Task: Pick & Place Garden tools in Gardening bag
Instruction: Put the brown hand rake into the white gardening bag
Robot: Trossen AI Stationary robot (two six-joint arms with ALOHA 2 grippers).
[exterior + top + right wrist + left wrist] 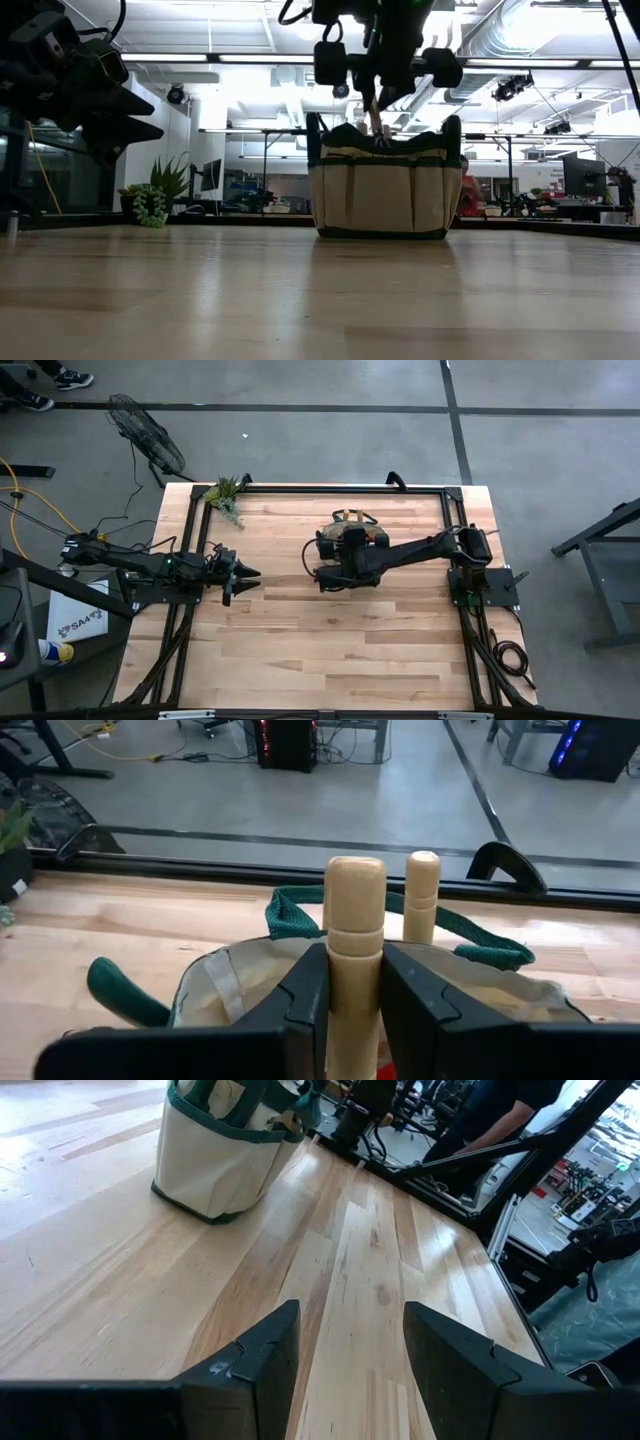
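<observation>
in the high view your right gripper (335,560) hangs over the gardening bag (352,525) in the far middle of the table (330,650); the left gripper (248,574) waits on the left side, well apart. here the arm hides what you carry.

the low view shows the bag (381,195) upright and the right gripper (378,95) just above its rim, so lower straight down and do not catch the loop handle.

the left wrist view shows the left fingers (262,1355) wide apart, holding nothing.

only the right wrist view shows the grip: the jaws are closed on a wooden handle (355,920), upright, beside a second wooden handle (421,895) already in the bag. release only when the tool sits deep inside
</observation>
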